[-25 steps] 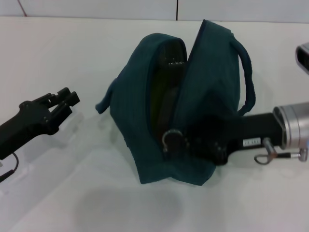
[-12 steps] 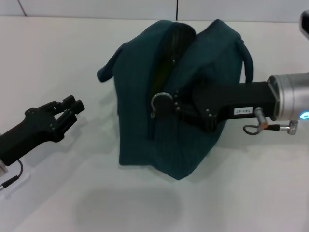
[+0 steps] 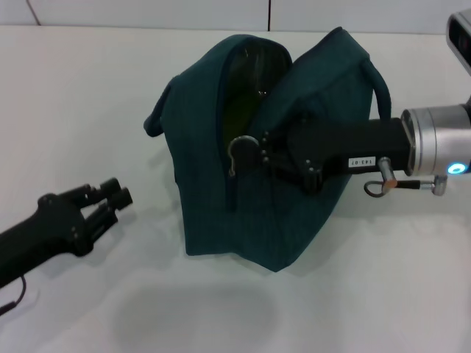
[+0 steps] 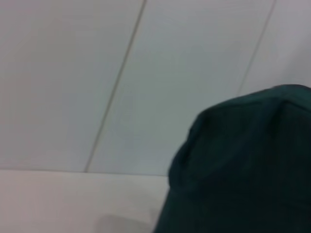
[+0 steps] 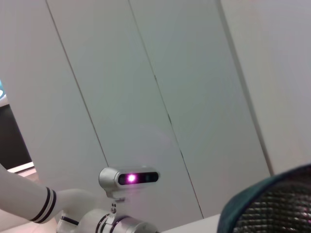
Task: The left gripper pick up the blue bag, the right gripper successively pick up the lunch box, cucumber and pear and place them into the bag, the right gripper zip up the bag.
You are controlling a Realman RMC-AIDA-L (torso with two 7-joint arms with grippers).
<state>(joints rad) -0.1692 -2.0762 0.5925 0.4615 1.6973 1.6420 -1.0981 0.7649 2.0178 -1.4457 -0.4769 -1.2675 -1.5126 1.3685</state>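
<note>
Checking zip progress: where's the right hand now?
In the head view the right hand reaches in from the right across the blue bag, its tip at the zipper ring near the bag's middle; the left hand hangs off to the left.

My head view is evenly bright from overhead, with soft shadows on the white table (image 3: 88, 81) beneath the bag (image 3: 221, 191). Only my left wrist view is soft and hazy (the left wrist's bag (image 4: 243, 170) is badly out of focus).

the bag (image 3: 213, 184) was dark teal. both grippers were black: left (image 3: 110, 198), right (image 3: 250, 151). the right wrist (image 3: 434, 140) was silver. the table (image 3: 73, 88) was white.
</note>
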